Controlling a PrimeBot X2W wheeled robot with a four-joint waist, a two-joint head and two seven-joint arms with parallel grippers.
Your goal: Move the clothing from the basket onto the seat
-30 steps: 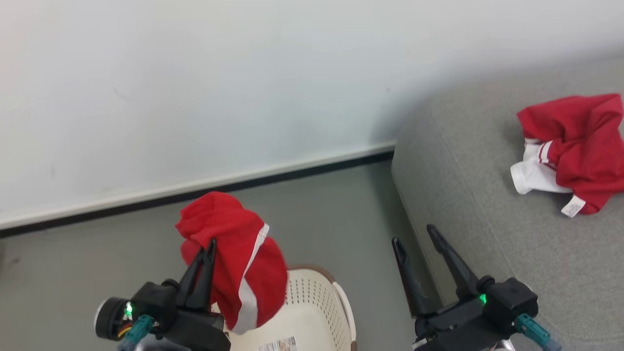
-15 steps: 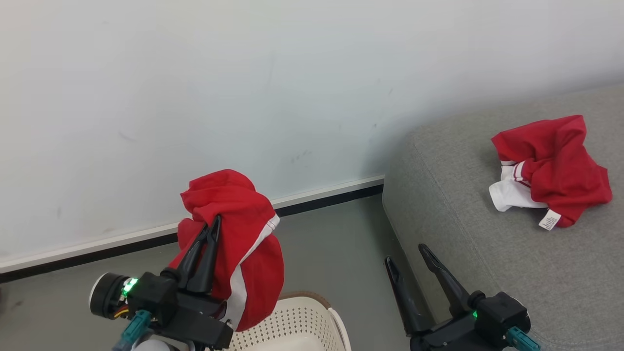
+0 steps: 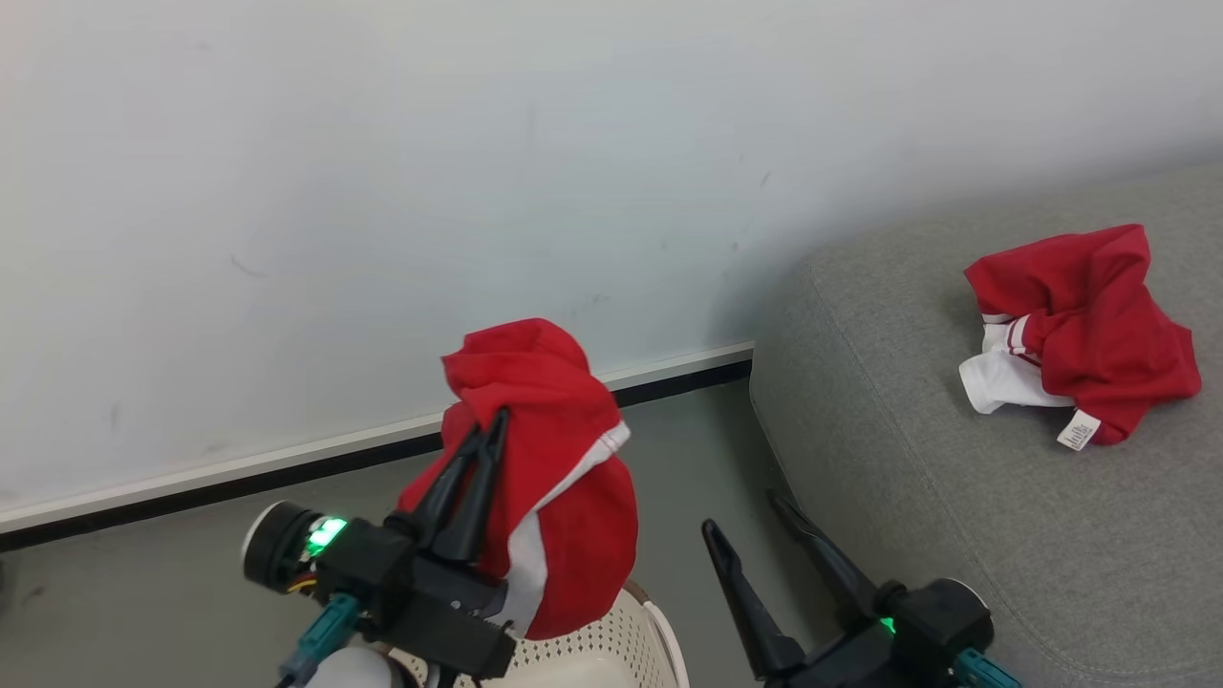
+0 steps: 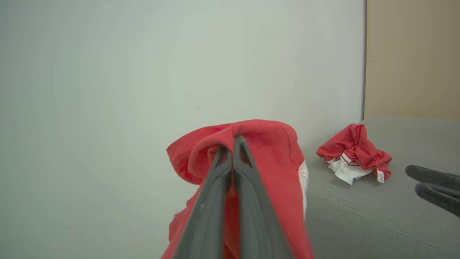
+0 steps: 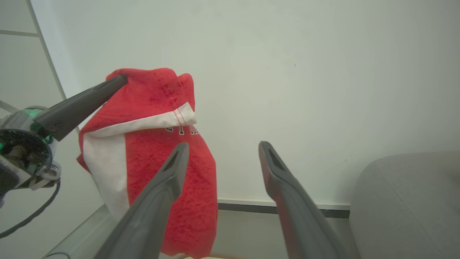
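Observation:
My left gripper [image 3: 492, 425] is shut on a red garment [image 3: 549, 478] with a white stripe, which hangs in the air above the cream basket [image 3: 611, 655] at the bottom edge. The same held garment [image 4: 266, 151] drapes over my pinched fingers [image 4: 248, 187] in the left wrist view, and the right wrist view has it [image 5: 158, 144] at the left. A second red and white garment [image 3: 1080, 334] with a small label lies crumpled on the grey seat [image 3: 955, 497] at the right. My right gripper [image 3: 750, 516] is open and empty beside the seat's corner.
A pale wall with a white and black skirting [image 3: 287, 463] runs behind. Grey floor [image 3: 143, 573] lies between the wall and the basket. A beige panel [image 4: 413, 57] stands behind the seat in the left wrist view.
My left gripper has carried the held garment to the right, toward the seat. The right gripper has shifted slightly left and lower in the head view. The garment on the seat lies as before.

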